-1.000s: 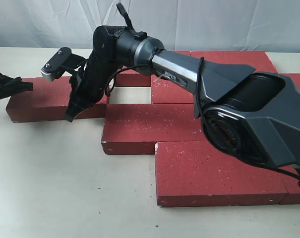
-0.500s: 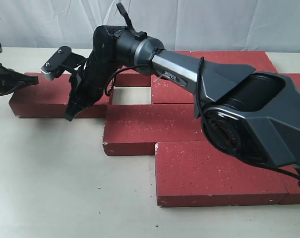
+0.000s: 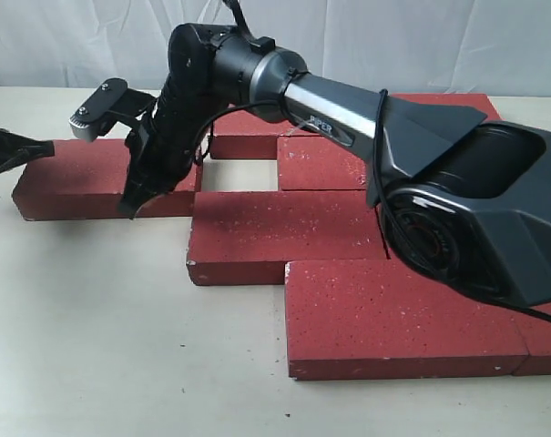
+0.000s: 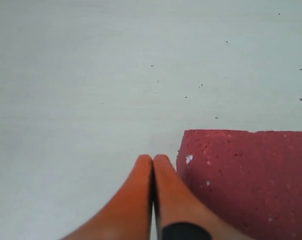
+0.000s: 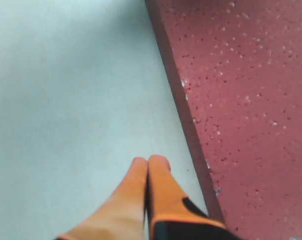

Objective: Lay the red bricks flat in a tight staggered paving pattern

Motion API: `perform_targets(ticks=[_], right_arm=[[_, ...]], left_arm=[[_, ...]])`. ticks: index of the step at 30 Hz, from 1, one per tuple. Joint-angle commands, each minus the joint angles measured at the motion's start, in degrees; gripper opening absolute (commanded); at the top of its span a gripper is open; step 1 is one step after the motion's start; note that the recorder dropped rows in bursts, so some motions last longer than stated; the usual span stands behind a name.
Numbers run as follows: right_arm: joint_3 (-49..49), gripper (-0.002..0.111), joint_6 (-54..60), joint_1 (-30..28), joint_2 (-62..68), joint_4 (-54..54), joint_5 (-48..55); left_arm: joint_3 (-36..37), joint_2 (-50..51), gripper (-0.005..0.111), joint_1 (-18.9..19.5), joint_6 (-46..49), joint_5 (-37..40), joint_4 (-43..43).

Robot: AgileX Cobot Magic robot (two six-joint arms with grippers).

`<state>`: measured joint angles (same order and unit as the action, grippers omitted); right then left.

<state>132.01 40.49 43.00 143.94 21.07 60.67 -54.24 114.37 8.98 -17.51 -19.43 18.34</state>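
Note:
Several red bricks lie flat on the table. One brick [image 3: 84, 177] sits apart at the left. My left gripper [image 3: 45, 147] is shut and empty, its tips at that brick's far left corner. The left wrist view shows the shut gripper [image 4: 152, 159] beside the brick corner [image 4: 250, 185]. My right gripper [image 3: 130, 208] reaches across the middle, shut and empty, pointing down against this brick's front edge. In the right wrist view the gripper [image 5: 149, 161] hangs above the table next to the brick's long side [image 5: 250, 100].
A middle brick [image 3: 275, 232] and a front brick [image 3: 393, 319] step down to the right. More bricks [image 3: 321, 164] lie behind, under the right arm. A bare square of table [image 3: 239, 175] shows between the left brick and the back row.
The left gripper pushed right, then drew back a little. The left brick shifted slightly right and back, then returned part way. The right arm's elbow rose a little.

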Motion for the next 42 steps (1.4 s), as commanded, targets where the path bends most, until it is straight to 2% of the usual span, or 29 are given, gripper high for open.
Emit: perform_targets(ticks=[1, 10, 16, 25, 27, 42], right_arm=[[0.22, -0.001, 2.56, 0.00, 0.34, 0.14, -0.39], [0.22, -0.001, 2.95, 0.40, 3.55, -0.43, -7.41], [0.22, -0.001, 2.95, 0.40, 4.30, -0.70, -7.74], [0.22, -0.001, 2.95, 0.40, 4.40, -3.92, -9.27], [0.22, -0.001, 2.95, 0.40, 4.40, -4.58, -9.67], [0.22, -0.001, 2.08, 0.49, 2.35, -1.48, -5.19]], left_arm=[[-0.05, -0.95, 0.000, 0.17, -0.33, 0.70, 0.55], [-0.05, 0.89, 0.000, 0.17, -0.47, 0.97, 0.55], [-0.05, 1.31, 0.000, 0.05, -1.28, -1.92, 0.69], [-0.05, 1.31, 0.000, 0.05, -11.11, -4.97, 11.12], [-0.05, 1.31, 0.000, 0.05, -11.17, -4.97, 11.28], [-0.05, 1.31, 0.000, -0.88, -12.22, -7.61, 13.40]])
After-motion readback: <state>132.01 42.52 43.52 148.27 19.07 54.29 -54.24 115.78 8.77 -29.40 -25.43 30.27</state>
